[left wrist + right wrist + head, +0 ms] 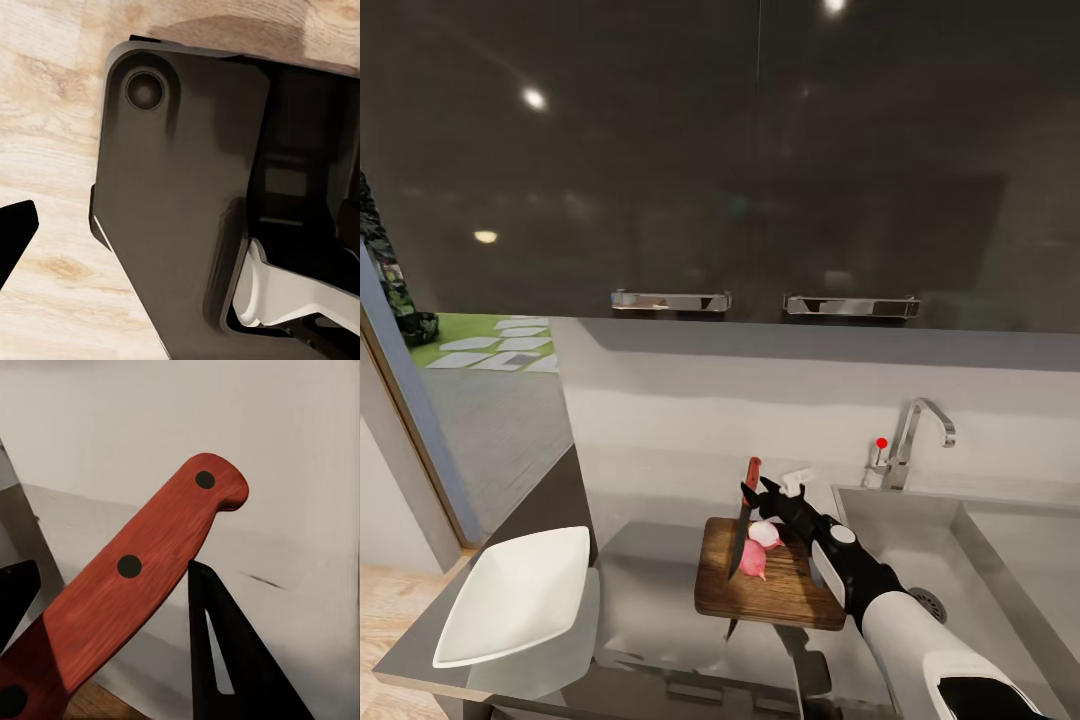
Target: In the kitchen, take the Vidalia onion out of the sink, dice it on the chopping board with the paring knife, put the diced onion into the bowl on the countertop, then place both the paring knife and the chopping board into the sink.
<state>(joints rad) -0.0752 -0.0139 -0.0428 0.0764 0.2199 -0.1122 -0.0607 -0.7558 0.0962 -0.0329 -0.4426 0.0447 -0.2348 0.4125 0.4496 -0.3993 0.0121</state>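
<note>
At the left of the head view the white bowl [520, 595] sits on the grey countertop [650, 590], close to its near corner and well apart from the other things. Its far side partly hides the counter's dark end panel.

Further right lies the chopping board [765, 590], flat on the countertop just beside the sink [920, 540]. On the board rest two pale pinkish-white pieces, which look like the Vidalia onion [758, 548] split in two, though they are too small to read clearly. The paring knife [744, 515] stands steeply tilted, its dark tip down on the board beside the onion pieces and its red handle up.

The right gripper [760, 492] is clenched on the knife's handle; in the right wrist view the red handle [127, 585] runs between the dark fingers [232, 660], and the blade is cut off by the frame edge. The right arm hides the board's far right corner and part of the sink's drain.

The tap [915, 430] with its red dot stands behind the basin, whose right part runs out of the frame.

The left wrist view shows a dark part of the robot's body over wooden floor [52, 135], and one dark fingertip [15, 232] at the edge; whether the left jaws are released or clenched cannot be told.
</note>
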